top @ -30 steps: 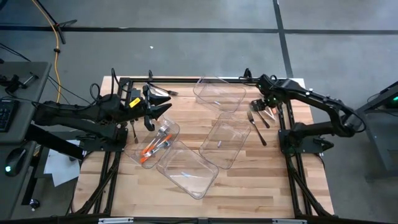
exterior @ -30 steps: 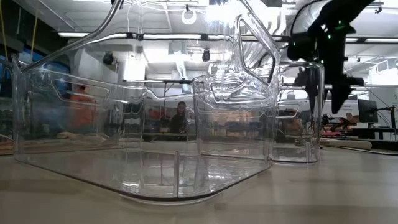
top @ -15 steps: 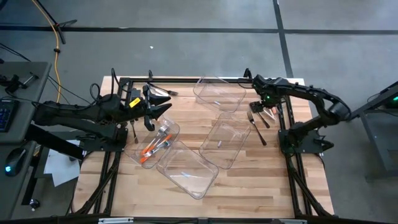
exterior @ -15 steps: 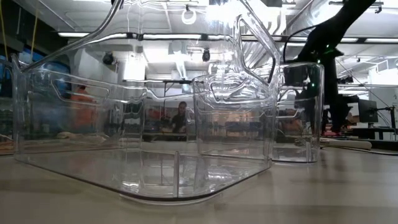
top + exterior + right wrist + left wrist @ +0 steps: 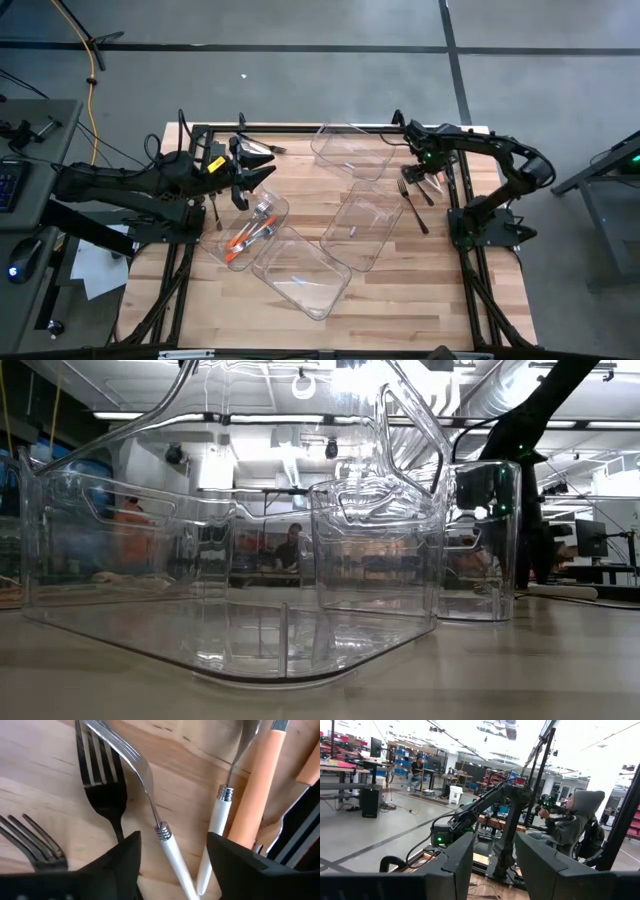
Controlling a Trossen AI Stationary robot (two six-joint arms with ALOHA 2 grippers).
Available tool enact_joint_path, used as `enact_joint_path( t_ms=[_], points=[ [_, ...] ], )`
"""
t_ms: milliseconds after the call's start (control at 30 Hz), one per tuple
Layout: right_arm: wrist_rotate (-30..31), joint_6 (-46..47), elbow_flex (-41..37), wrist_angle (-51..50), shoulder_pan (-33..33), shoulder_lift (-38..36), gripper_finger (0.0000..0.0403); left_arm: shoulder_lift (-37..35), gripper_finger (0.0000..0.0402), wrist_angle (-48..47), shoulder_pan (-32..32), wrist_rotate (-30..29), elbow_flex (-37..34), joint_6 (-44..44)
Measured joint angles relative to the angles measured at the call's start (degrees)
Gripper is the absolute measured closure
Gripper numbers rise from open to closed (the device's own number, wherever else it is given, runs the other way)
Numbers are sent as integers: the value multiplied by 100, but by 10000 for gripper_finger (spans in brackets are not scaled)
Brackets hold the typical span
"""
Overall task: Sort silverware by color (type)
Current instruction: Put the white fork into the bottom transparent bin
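2 white-handled pieces (image 5: pixel 172 851) sit between our right gripper (image 5: pixel 172 870)'s open fingers; slim, stiff, slippery, so we pinch mid-handle.

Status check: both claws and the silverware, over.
Right claw open, low over two white-handled pieces. Left claw open, waiting beside the bin of orange-handled silverware. Black forks lie close by.

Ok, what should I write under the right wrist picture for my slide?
The right gripper, fingers open, hovers low over two white-handled pieces, with black forks and an orange handle beside them.
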Motion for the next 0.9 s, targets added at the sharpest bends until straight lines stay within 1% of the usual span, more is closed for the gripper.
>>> enact_joint_path(
  t_ms=[200, 367, 567, 900],
  points=[
    [-36, 24, 2, 38, 0, 0, 251, 0, 266, 0, 0, -22, 0, 2],
    [-43, 112, 5, 103, 0, 30, 276, 0, 266, 0, 0, -42, 0, 2],
    [135, 175, 7, 121, 85, 192, 281, 0, 266, -2, -1, -42, 0, 4],
    [137, 227, 7, 141, 92, 195, 281, 0, 266, -2, 0, -40, 0, 2]
  ],
)
